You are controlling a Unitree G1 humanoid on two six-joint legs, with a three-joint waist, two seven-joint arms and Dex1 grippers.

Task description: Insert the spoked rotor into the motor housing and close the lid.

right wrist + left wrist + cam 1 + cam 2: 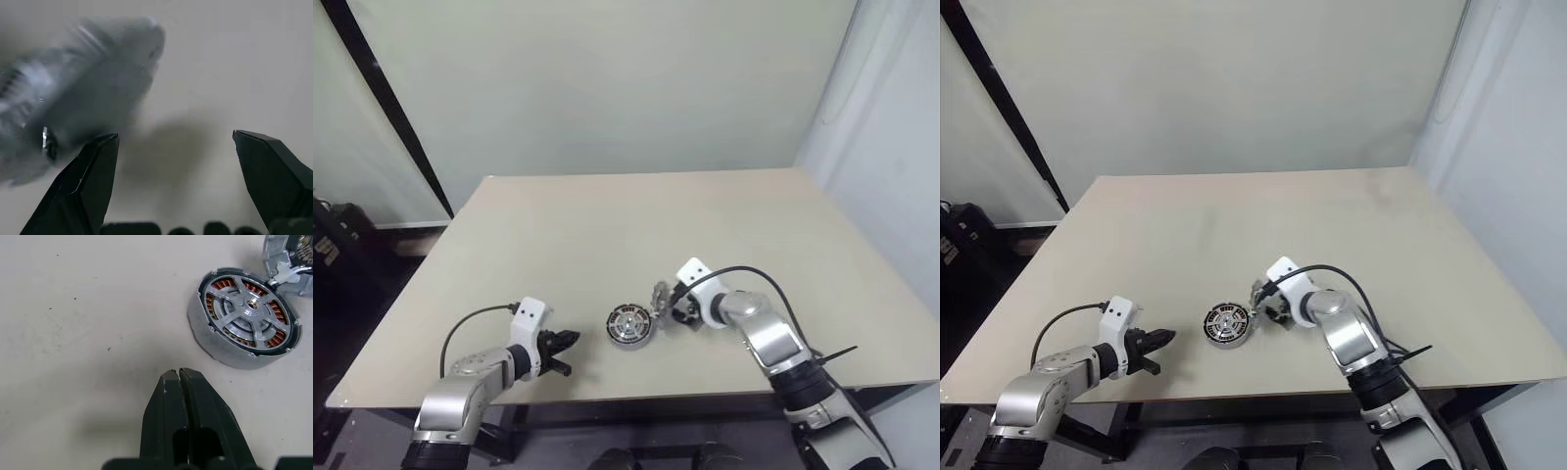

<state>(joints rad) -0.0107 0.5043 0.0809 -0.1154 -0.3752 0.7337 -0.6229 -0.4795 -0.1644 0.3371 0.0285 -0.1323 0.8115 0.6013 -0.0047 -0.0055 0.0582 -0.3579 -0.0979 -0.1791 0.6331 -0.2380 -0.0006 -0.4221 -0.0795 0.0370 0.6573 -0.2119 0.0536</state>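
Low in the frame's centre, the motor housing (243,323) sat on the table (607,225) with the spoked rotor (250,308) seated inside. The lid (660,293) stood tilted just right of it, by the spread-fingered right gripper (672,305). The left gripper (566,351) was closed, empty.

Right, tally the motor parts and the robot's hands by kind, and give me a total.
motor housing: 1
spoked rotor, seated in the housing: 1
lid, beside the housing: 1
hands: 2, left hand and right hand
Total: 5
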